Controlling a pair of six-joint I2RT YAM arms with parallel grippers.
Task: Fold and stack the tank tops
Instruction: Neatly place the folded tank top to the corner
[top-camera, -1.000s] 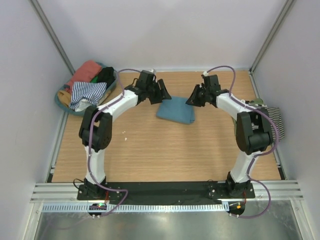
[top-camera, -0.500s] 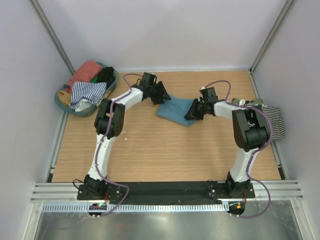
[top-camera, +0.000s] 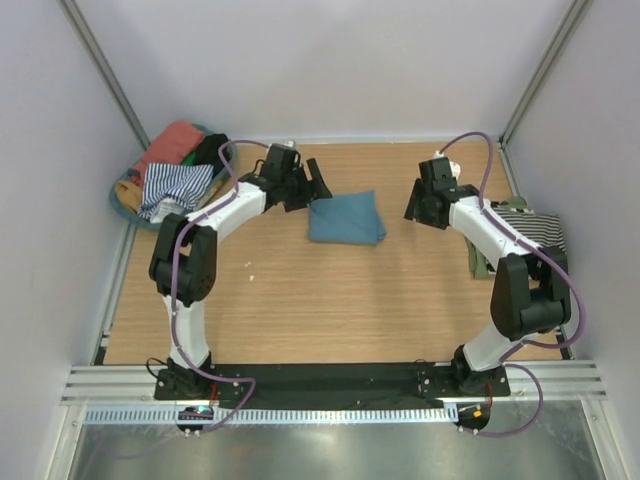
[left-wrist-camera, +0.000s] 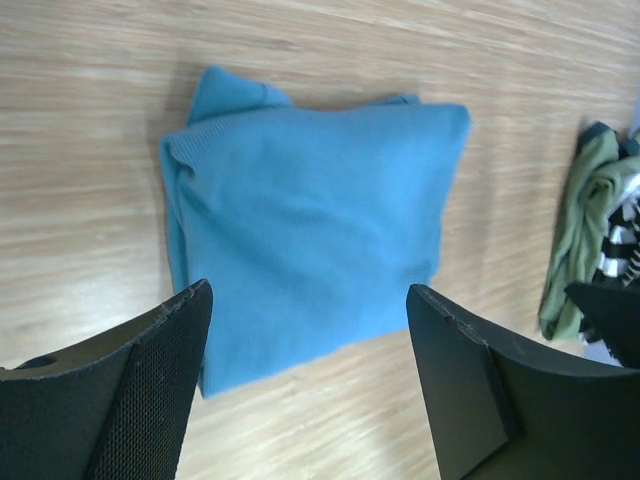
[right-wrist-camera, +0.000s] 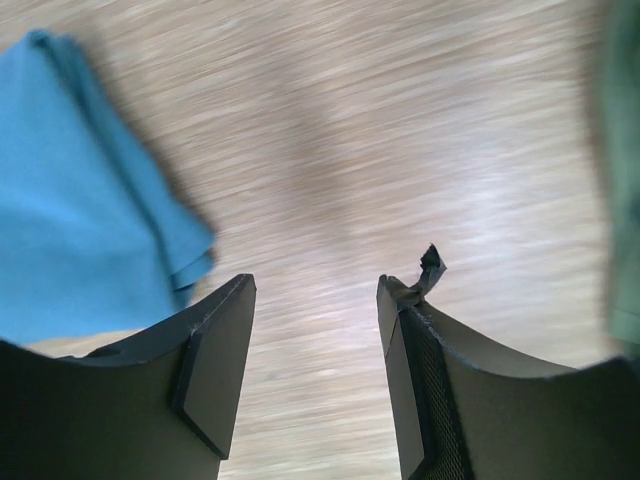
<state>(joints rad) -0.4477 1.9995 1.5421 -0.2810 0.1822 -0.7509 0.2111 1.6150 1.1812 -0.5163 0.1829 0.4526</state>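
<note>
Top external view has a teal blue tank top of soft knit cloth (top-camera: 346, 219), folded into a flat, roughly square pad, lying on the pale wood-grain worktop (top-camera: 300, 300) towards the middle of its far edge. The left arm (top-camera: 230, 205) reaches in from the left, its jaws just beside the pad's far left corner. The right arm (top-camera: 480, 225) holds its jaws well apart from the pad, towards the right edge.

Left wrist view shows the pad (left-wrist-camera: 310, 230) with rounded, slightly bulging folds and a loose flap poking out at one corner. The two black jaws, one with a fine mesh-like face, stand wide open with nothing between them.

Right wrist view is blurred. Its jaws are open over bare wood, a frayed black scrap (right-wrist-camera: 430, 268) sticks up from one tip, and only a corner of the blue cloth (right-wrist-camera: 80, 200) is in frame.

At the right edge a crumpled olive green top (top-camera: 482, 264) and a black-and-white striped top (top-camera: 540, 228) lie heaped, partly hidden by the right arm. At the far left corner a round teal basket (top-camera: 122, 205) holds a tumbled heap of tops (top-camera: 175, 165), its rim mostly covered.
</note>
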